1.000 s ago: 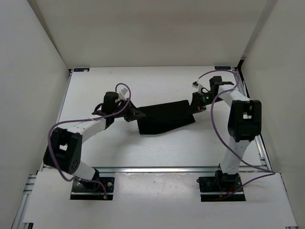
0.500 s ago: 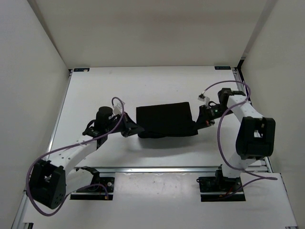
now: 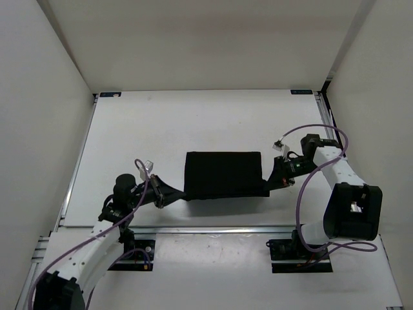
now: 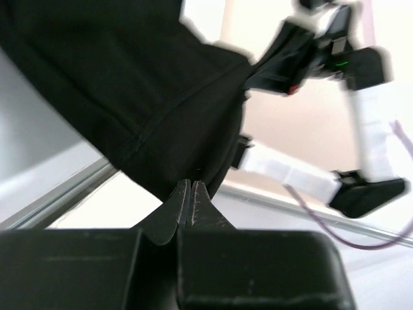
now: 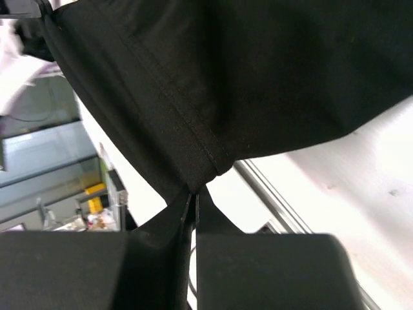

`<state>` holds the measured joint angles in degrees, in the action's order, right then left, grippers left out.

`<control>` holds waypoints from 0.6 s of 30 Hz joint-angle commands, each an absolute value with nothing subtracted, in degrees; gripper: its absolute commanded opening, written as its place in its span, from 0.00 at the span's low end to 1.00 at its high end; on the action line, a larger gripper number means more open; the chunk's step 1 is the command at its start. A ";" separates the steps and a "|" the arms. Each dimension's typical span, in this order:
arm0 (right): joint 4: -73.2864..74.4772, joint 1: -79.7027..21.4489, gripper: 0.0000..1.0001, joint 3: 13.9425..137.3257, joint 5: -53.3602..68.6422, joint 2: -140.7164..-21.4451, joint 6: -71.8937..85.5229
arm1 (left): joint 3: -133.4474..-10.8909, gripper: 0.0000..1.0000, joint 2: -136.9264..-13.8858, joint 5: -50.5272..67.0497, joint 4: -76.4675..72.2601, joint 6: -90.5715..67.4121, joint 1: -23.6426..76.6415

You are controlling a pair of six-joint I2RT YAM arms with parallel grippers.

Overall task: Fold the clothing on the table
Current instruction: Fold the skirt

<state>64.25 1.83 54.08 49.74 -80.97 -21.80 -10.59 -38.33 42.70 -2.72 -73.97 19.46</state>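
The white bench (image 3: 193, 123) fills the floor of the enclosure. A silver rail (image 3: 213, 228) runs along its near edge, just behind both end effectors.

The black clothing (image 3: 222, 174) is a tidy dark rectangle stretched straight between the two end effectors. It begins right at the tip of each one and reaches away from them toward the middle of the bench.

The left arm (image 3: 97, 242) comes in low from the near left corner. The right arm (image 3: 335, 171) bends round from the right side, with a purple cable (image 3: 302, 194) looping off it.

The left end effector (image 3: 175, 196) has its fingers pressed tight together on the near left corner of the clothing. Its own camera shows the tips (image 4: 191, 188) meeting with the fabric (image 4: 129, 84) pinched between them. From there the cloth rises up and away, a stitched seam running across it.

The right end effector (image 3: 267, 186) does the same on the near right corner. Its fingers (image 5: 193, 197) are clamped on a bunched hem, and the clothing (image 5: 271, 71) fans out ahead and above them, with bare bench showing beneath that corner.

Whether the far edge of the clothing rests on the bench, I can't tell.
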 commanded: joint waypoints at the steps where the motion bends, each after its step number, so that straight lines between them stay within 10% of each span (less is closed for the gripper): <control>1: 66.53 3.52 0.00 54.32 54.05 -79.98 -24.52 | -9.67 0.00 -32.27 43.33 -5.62 -78.66 15.31; 18: 66.54 7.55 0.00 47.40 54.13 -76.65 -11.00 | -23.89 0.00 -49.38 42.28 -5.80 -73.31 18.37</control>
<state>66.57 3.60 52.07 52.38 -78.63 -16.29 -19.44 -47.64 42.04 -4.56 -75.07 18.39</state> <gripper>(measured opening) 0.010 0.020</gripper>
